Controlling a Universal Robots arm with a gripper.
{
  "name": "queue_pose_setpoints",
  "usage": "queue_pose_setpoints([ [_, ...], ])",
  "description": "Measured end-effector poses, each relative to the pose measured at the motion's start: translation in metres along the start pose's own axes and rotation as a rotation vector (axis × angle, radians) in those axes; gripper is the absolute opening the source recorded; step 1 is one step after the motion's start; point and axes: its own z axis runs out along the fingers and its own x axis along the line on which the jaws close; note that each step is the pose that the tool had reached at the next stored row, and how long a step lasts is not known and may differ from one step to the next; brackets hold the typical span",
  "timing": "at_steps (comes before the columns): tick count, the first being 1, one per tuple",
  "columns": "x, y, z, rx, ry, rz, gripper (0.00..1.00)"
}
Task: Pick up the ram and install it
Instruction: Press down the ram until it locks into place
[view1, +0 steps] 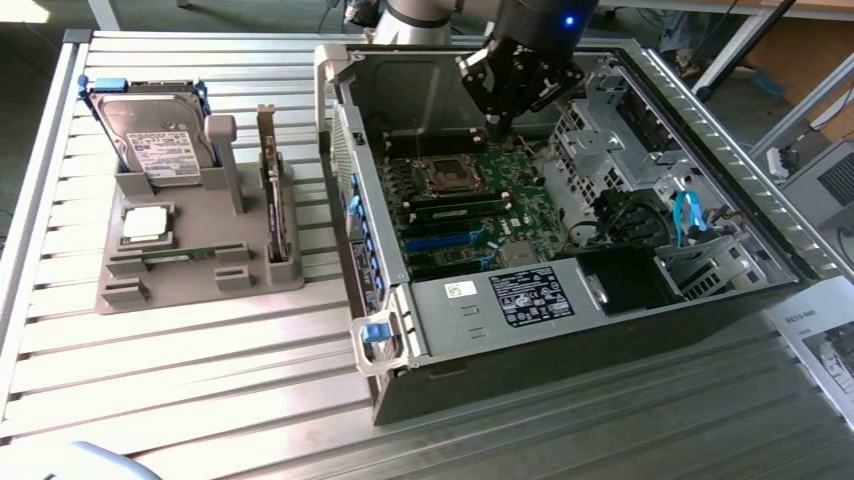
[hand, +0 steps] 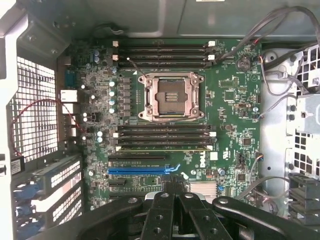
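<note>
Exterior view: we're seeing the gripper hovering inside the open computer case over the motherboard, fingers closed on nothing. A ram is lying in the grey holder tray at the exterior view's left, well apart from the gripper, likely staged for pickup.

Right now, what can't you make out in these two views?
- Gripper, exterior view: tips dark against the shadowed case; contact with the motherboard unclear.
- Ram, exterior view: sunk in the holder, chips too small.
- Slot latches, wrist view: too small to tell whether locked.
</note>
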Motion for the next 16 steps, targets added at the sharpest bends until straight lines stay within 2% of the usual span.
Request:
queue_pose_setpoints([
  [16, 0.013, -0.0003, -0.0003, 0.0, -0.0007, 0.0, 0.1],
])
